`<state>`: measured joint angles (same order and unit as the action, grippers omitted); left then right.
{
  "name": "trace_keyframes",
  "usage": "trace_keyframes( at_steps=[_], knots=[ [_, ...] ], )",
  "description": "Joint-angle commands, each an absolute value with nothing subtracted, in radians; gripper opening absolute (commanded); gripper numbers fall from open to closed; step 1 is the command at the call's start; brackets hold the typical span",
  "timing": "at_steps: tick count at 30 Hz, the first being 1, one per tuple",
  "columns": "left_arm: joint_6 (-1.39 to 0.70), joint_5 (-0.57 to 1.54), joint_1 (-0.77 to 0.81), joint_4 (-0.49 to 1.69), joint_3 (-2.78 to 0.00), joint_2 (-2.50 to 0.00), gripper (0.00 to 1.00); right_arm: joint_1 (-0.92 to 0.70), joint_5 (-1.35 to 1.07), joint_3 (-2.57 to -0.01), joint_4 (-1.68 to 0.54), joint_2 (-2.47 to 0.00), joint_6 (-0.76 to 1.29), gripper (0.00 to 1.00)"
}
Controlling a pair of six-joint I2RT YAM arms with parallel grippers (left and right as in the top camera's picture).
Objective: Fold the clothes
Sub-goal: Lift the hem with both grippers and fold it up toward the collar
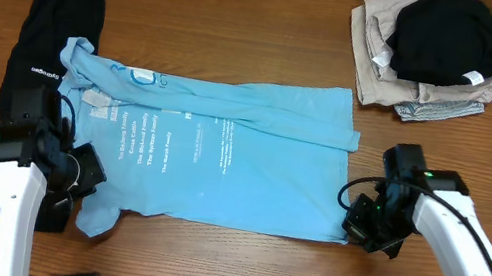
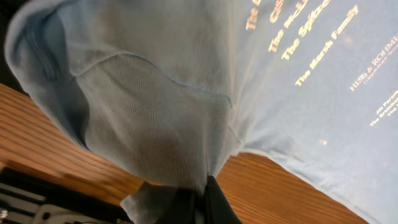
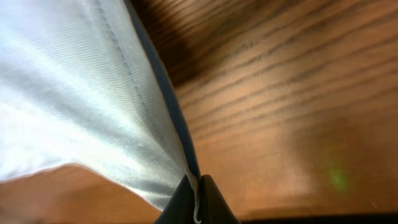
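Note:
A light blue T-shirt with white lettering lies spread across the table, its top edge folded over. My left gripper is shut on the shirt's lower left sleeve corner, which bunches between the fingers in the left wrist view. My right gripper is shut on the shirt's lower right hem corner; the hem runs straight into the closed fingertips. A long black garment with a small white logo lies at the far left, partly under the shirt's collar end.
A pile of folded beige and grey clothes topped by a black garment sits at the back right. Bare wooden table shows along the front edge, between the two arms.

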<state>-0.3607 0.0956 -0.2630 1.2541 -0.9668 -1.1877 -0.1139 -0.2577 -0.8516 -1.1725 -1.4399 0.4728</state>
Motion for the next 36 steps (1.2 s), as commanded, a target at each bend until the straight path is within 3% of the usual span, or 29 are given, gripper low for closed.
trace_keyframes(
  at_steps=[1,20,32,34,36],
  knots=[
    [-0.321,0.049,-0.262,1.249,-0.996,-1.19,0.04,-0.109,-0.252,-0.9,-1.203,-1.396,0.41,0.04],
    [-0.397,-0.06,-0.262,0.767,-0.996,-1.338,0.04,-0.109,-0.15,-1.021,-0.817,-1.42,0.381,0.04],
    [-0.397,-0.046,-0.257,0.453,-0.996,-1.448,0.04,-0.109,-0.155,-1.021,-0.602,-1.604,0.361,0.04],
    [-0.397,-0.046,-0.253,0.431,-0.996,-1.475,0.13,-0.109,-0.159,-1.021,-0.558,-1.63,0.358,0.04],
    [-0.397,-0.044,-0.248,0.404,-0.996,-1.507,0.33,-0.109,-0.159,-1.021,-0.514,-1.651,0.356,0.04]
  ],
)
